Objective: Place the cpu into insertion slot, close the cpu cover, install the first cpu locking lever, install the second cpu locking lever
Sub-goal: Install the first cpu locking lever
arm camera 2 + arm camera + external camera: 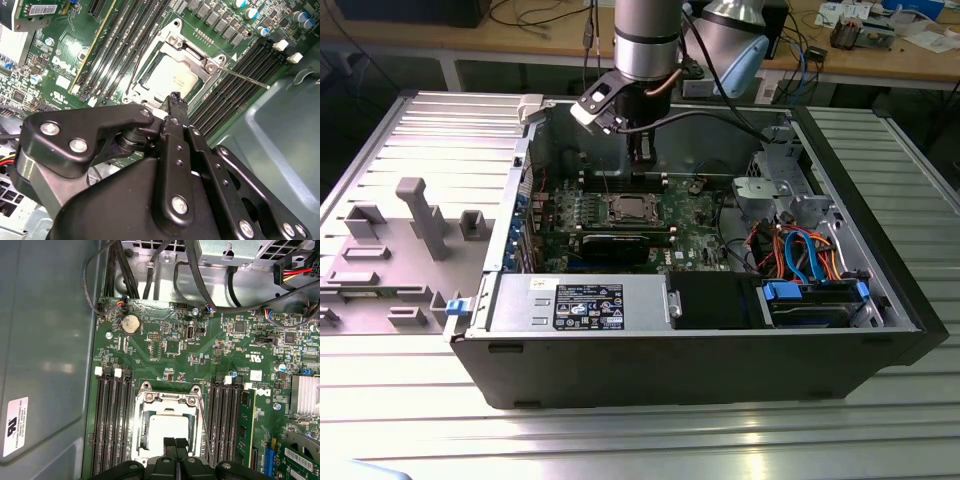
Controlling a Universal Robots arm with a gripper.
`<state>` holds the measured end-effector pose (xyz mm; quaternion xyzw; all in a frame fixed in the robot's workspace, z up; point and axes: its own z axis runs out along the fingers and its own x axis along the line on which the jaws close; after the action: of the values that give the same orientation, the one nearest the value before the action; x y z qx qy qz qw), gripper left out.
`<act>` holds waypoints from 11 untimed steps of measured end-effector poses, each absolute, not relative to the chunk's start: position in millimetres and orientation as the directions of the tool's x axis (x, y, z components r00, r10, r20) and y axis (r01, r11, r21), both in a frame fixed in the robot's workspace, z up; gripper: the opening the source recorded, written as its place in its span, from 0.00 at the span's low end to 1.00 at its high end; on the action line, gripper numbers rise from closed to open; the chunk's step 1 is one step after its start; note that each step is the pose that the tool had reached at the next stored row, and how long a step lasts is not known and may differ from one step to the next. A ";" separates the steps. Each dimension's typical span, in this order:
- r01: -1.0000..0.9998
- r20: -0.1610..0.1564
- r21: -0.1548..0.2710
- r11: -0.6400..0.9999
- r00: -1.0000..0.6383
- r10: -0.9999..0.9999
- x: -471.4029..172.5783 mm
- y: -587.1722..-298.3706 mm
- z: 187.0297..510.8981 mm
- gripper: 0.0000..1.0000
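Note:
The cpu [172,80] lies flat in the insertion slot [141,426] on the green board, its dull silver top showing through the square cut-out. The cpu cover [196,61] lies down over it as a silver frame. One thin locking lever [240,77] stands raised from the socket's corner. Another lever [204,420] runs along the socket's side. My gripper [174,97] hangs just above the socket's edge, fingers shut together with nothing between them. In the exterior view the gripper [640,152] is inside the open case, above the cpu [625,210].
Black memory slots [112,425] flank the socket on both sides. A long black graphics card [620,245] lies in front of it. Cables [800,250] and a drive cage fill the exterior view's right. The case wall [45,340] is close by.

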<state>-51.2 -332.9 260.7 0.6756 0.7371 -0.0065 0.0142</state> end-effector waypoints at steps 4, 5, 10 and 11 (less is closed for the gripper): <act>0.996 -0.030 0.009 0.087 -0.087 0.996 -51.2 -332.9 260.7 0.11; 0.996 -0.030 0.009 0.087 -0.087 0.996 -51.2 -332.9 260.7 0.11; 0.996 -0.030 0.009 0.087 -0.087 0.996 -51.2 -332.9 260.7 0.11; 0.996 -0.030 0.009 0.087 -0.087 0.996 -51.2 -332.9 260.7 0.11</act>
<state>-51.2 -332.9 260.7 0.6756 0.7371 -0.0068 0.0140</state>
